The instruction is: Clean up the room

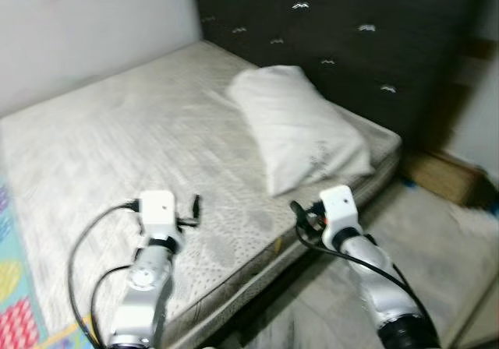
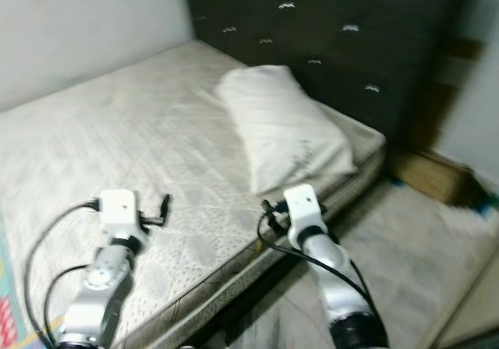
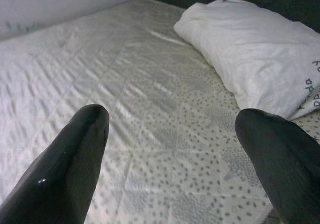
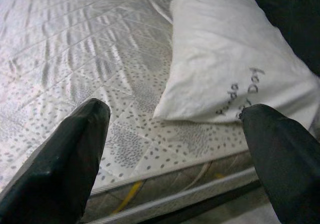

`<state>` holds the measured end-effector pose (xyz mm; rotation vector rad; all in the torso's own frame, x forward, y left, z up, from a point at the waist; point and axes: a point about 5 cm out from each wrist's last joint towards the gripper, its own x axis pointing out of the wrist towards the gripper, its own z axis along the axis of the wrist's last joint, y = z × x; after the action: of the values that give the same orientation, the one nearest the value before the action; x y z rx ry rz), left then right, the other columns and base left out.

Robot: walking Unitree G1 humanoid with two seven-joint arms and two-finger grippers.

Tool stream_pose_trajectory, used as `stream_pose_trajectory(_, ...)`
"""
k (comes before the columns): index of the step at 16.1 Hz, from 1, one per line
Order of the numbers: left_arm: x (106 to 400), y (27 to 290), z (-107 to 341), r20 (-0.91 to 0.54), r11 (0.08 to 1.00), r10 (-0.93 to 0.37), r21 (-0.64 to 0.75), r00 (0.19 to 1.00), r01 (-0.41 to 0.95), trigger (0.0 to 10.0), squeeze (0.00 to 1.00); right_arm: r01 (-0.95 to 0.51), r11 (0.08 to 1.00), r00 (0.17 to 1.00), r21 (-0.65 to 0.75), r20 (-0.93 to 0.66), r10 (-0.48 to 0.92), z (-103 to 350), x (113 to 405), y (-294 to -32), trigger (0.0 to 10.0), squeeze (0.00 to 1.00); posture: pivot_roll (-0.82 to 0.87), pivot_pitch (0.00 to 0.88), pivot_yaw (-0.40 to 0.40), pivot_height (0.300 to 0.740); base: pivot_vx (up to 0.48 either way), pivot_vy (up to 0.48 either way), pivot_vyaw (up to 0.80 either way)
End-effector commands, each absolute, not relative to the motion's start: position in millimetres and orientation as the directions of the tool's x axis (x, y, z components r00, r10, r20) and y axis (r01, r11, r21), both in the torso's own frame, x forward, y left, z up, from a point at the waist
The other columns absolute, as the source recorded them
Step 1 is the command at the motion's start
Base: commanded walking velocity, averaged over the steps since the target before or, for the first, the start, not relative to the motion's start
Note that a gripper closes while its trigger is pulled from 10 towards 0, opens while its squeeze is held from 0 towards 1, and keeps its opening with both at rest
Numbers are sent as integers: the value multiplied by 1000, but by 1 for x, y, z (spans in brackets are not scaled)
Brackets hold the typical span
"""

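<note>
A white pillow [image 1: 300, 127] lies slantwise on the bare mattress [image 1: 117, 162] in the upper middle of the head view, one end near the dark headboard [image 1: 335, 29], the other close to the mattress's right edge. It looks like the one thing on the bed to tidy, so the step in hand is probably the approach to it; nothing is held yet.

The right pincer [image 4: 175, 149] hovers low at the mattress's near edge, its two black fingers [image 4: 70, 159] spread wide and empty. In its wrist view the pillow's lower corner, with some printed lettering, sits between the fingers and beyond them, near but not touching. The left pincer [image 3: 175, 149], also wide open and empty, hangs above the patterned mattress, with the pillow off toward the upper right of its wrist view and farther from it than from the right one.

The next move likely calls for the right arm to reach forward over the edge and close on the pillow's near corner, a soft, loose thing that may sag or slip.

At the lower left of the head view a colourful mat [image 1: 19, 302] shows beside the bed.
</note>
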<state>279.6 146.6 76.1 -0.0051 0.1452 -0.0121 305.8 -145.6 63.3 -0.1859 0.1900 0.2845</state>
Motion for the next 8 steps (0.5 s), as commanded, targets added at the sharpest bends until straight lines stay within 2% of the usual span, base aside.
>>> stream_pose_trajectory(1,279,156,76,-143,1000,24,16,989,-22,10000,0,-320,935,941,-153,-168,295,72,308,-136,10000,0,-118,63,47,740,0,0,800)
stream_pose_trajectory(8,278,161,75,-144,999,43,16,989,-41,10000,0,-337,926,937,-170,-155,313,75,307,-135,10000,0,-119,71,46,740,0,0,800)
